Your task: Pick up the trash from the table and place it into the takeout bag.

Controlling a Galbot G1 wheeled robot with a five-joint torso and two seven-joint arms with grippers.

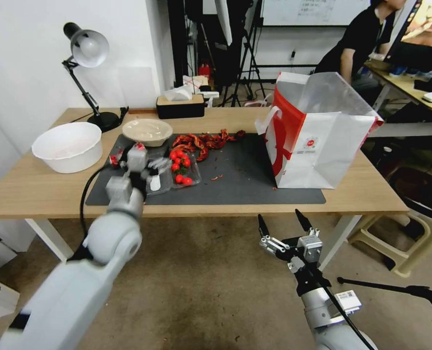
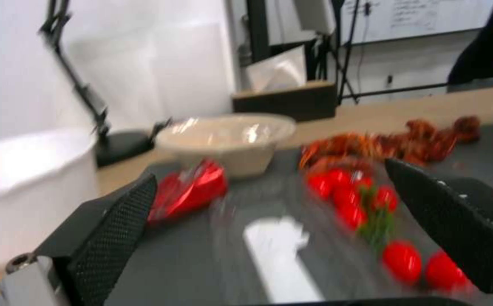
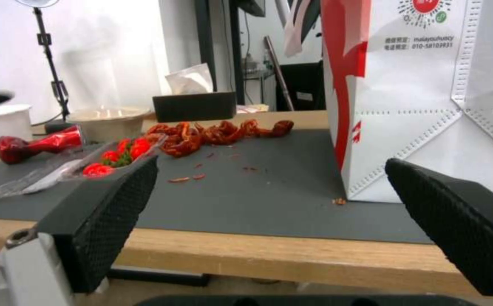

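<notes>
Left tool (image 1: 145, 167) is hovering with fingers spread apart over a clear tray (image 1: 174, 177) beside the red tomatoes on the dark mat (image 1: 245, 180) of the bench (image 1: 26, 189). Beige bowl (image 1: 147, 131) is sitting just behind it, red scraps (image 1: 206, 141) lying beside. Takeout bag (image 1: 318, 141) is standing upright at the mat's right end. Right tool (image 1: 284, 228) is hovering in front of the bench's front edge, fingers apart, gripping nothing.

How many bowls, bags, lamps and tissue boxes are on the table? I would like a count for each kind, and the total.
Bowls: 2, the white bowl and the beige bowl
Bags: 1, the takeout bag
Lamps: 1, the desk lamp
Tissue boxes: 1, the black tissue box
Total: 5
</notes>
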